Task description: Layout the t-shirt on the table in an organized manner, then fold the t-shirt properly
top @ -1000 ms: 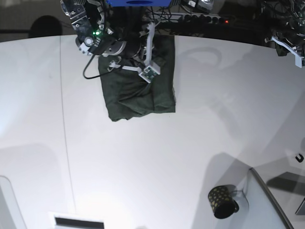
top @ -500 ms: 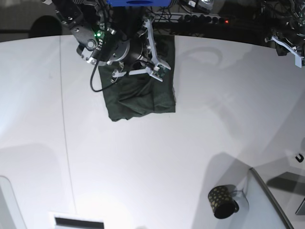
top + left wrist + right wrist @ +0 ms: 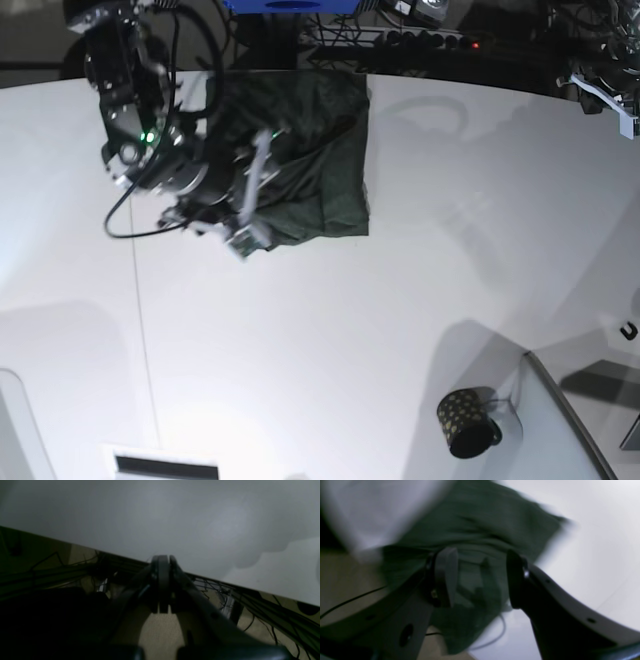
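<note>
The t-shirt (image 3: 318, 160) lies on the table (image 3: 330, 330) as a compact, roughly rectangular dark green bundle with creases across its surface; its far edge sits at the table's far rim, just below the blue fixture (image 3: 290, 5) and the black cables behind the rim. The right gripper (image 3: 248, 195) is over the t-shirt's near left corner, with its arm reaching in from the far left of the table and blurred by motion. In the right wrist view the right gripper (image 3: 480, 580) has its jaws spread apart with a clear gap between them; green fabric shows through the gap, and nothing is clamped between the fingers (image 3: 445, 575). Whether the fingers touch the cloth cannot be told because of blur. A thin black cable (image 3: 130, 215) loops down from that arm over the bare table to the left of the t-shirt. The left gripper (image 3: 605, 95) is parked beyond the table's far right rim, well apart from the t-shirt. In the left wrist view the left gripper (image 3: 162, 585) has its jaws pressed together on nothing, with the table's edge and tangled wiring beneath it. A dark mug with gold dots (image 3: 466, 422) lies near the table's near right part, just beside a grey panel (image 3: 565, 425), well apart from the t-shirt.
</note>
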`<state>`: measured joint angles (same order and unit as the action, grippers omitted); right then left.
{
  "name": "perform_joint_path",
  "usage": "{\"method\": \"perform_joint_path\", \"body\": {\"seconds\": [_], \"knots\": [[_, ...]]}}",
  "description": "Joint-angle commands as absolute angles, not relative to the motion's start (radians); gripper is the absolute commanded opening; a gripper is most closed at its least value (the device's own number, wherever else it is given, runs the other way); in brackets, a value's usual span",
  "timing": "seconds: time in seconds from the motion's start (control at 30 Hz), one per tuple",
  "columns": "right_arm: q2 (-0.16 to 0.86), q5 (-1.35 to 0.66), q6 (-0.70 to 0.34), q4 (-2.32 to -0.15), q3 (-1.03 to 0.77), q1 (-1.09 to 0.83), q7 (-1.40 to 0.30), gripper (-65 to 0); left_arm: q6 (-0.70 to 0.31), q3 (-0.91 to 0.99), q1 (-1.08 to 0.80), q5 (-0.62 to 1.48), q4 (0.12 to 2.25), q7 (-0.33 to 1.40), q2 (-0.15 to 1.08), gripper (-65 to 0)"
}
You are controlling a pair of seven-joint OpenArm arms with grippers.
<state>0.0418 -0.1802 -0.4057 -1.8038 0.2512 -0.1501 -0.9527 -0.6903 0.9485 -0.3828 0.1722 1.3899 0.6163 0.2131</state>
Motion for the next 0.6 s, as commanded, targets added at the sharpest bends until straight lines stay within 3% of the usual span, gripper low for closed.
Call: {"method": "perform_joint_path", "body": {"seconds": [0.0,0.13,0.57], "knots": [[0.021,-0.203,-0.414,-1.778,0.219,-0.127,-0.928,-35.1,-0.698,0.957,-0.389,0.182,1.403,0.596,0.231,-65.0],[0.013,-0.205,-0.417,-1.638,0.177,-0.062,-0.903,-35.3,-0.698,0.952,-0.389,0.182,1.405,0.596,0.231,-65.0],[0.012,-0.205,-0.417,-1.534,0.182,-0.019,-0.854,-35.7,-0.698,0.957,-0.394,0.182,1.405,0.596,0.231,-65.0]]}}
